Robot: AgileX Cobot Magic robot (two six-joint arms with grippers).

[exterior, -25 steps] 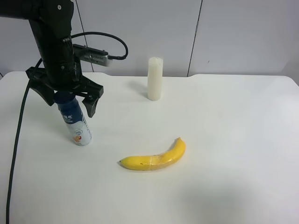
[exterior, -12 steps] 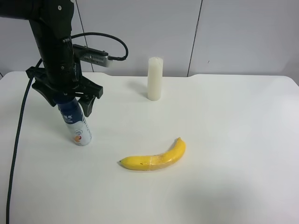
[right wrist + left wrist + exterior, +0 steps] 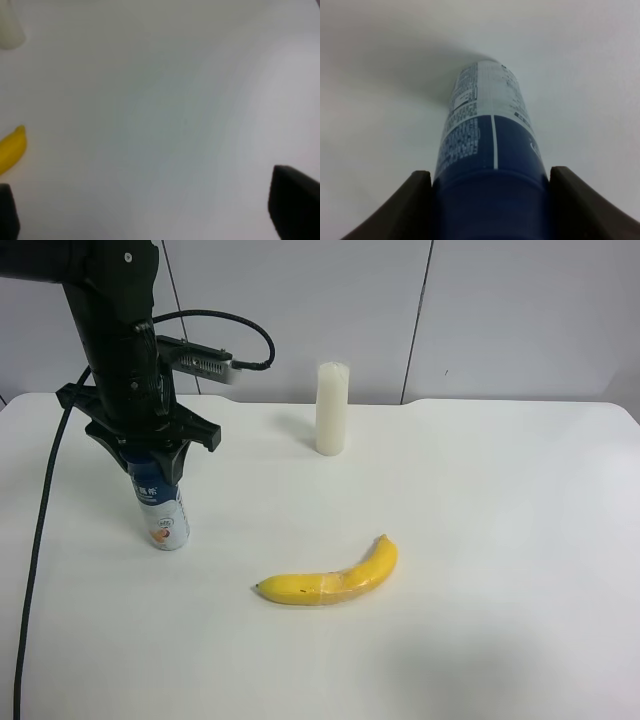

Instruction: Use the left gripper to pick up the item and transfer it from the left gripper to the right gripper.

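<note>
**Exterior high view.** The left gripper (image 3: 155, 462) is the all-black unit on the arm at this view's left; the left wrist view confirms which arm it is. It points straight down and is closed on the item (image 3: 161, 512), with its fingers clamped around the dark blue upper half. The item stands upright near the left edge of the counter (image 3: 500, 540). Its white lower half, which carries a small orange mark, is exposed below the gripper, and its base appears to rest on the counter surface. A black cable (image 3: 36, 530) trails from the arm down past the counter's left side. A white cylinder (image 3: 332, 408) stands upright near the back edge, well apart from the item. A banana (image 3: 330, 580) lies flat near the middle of the counter, apart from both.

**Right wrist view.** The right gripper (image 3: 150, 215) hangs above bare counter (image 3: 175, 100). Its two dark fingers (image 3: 295, 205) show only at the frame's opposite lower corners, spread wide, with nothing between them. One end of the banana (image 3: 11, 149) and part of the white cylinder (image 3: 10, 30) show at the frame's edge. The view is blurred.

**Left wrist view.** The left gripper (image 3: 490, 210) holds the item (image 3: 487, 130) between its fingers (image 3: 395, 210). One finger presses on each side of the blue section. The printed white half extends away from the camera toward the counter (image 3: 590, 75)
</note>
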